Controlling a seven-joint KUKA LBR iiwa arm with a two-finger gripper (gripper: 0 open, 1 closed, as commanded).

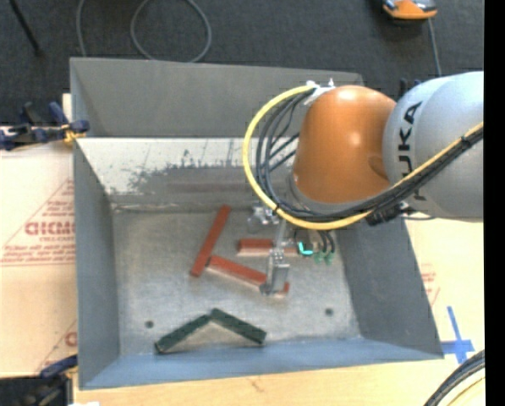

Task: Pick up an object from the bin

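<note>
My gripper (276,284) hangs low in the middle of the bin, under the orange wrist cover. Its tip is at the right end of a red-brown stick (233,271) that lies flat on the floor, pointing left and slightly up. A shorter red-brown stick (255,246) lies just above it, beside the gripper's left side. A longer red-brown stick (211,240) runs diagonally to the left of both. The wrist cover hides the top of the gripper.
Two dark green sticks (184,334) (238,326) meet in a shallow peak near the bin's front wall. The bin's left part and right front corner are bare floor. The arm and its cables cover the bin's right rear.
</note>
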